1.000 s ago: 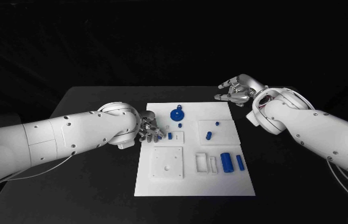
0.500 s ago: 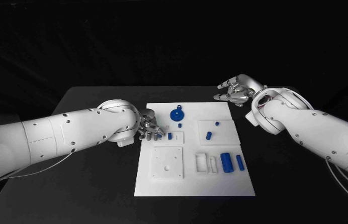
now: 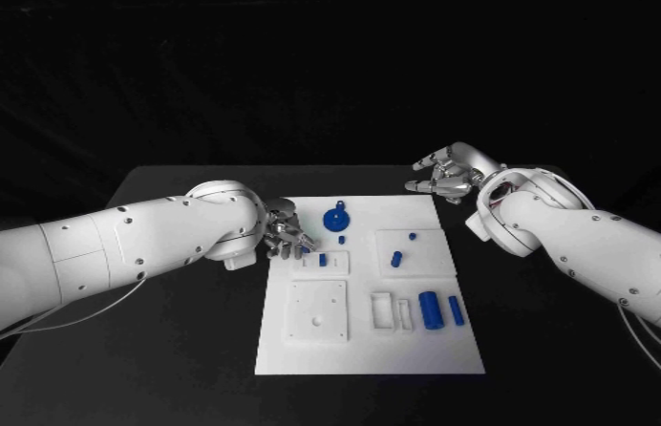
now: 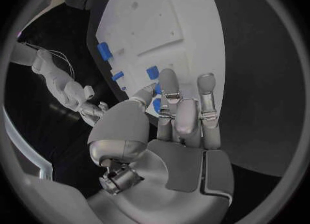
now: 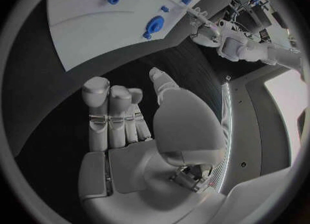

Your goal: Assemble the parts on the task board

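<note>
1. Nearest us on the task board (image 3: 370, 354): a raised white square plate (image 3: 317, 308), and to its right two blue cylinders (image 3: 441, 308) lying side by side, with small white frames (image 3: 390, 309) between plate and cylinders.
2. Mid-board: a small blue peg (image 3: 323, 261) on a low white block, and another blue peg (image 3: 395, 258) on the square block to the right. Further back sits the blue disc (image 3: 336, 220).
3. Our left hand (image 3: 286, 237) hangs over the board's left edge, just beside the left peg. Fingers are extended and a little apart, thumb pinched against the index finger; a small blue piece is in the grip. In the left wrist view the fingertips (image 4: 169, 75) point at the blue pieces.
4. Our right hand (image 3: 445, 173) hovers off the board's far right corner, above the table (image 3: 165, 350). Fingers are loosely bent and it holds nothing.
5. Risk, as we judge it: the left fingers sit close together over small parts, so a descent could knock the peg off its block or push neighbours. The wrist camera sees the peg partly behind the fingers, so alignment is weak.
6. Second risk: the board looks loose on the table; a sideways push could slide it.
7. Surface is matte black, the board smooth white. Beyond the table's far edge the room is dark; we can't make out anything there.
</note>
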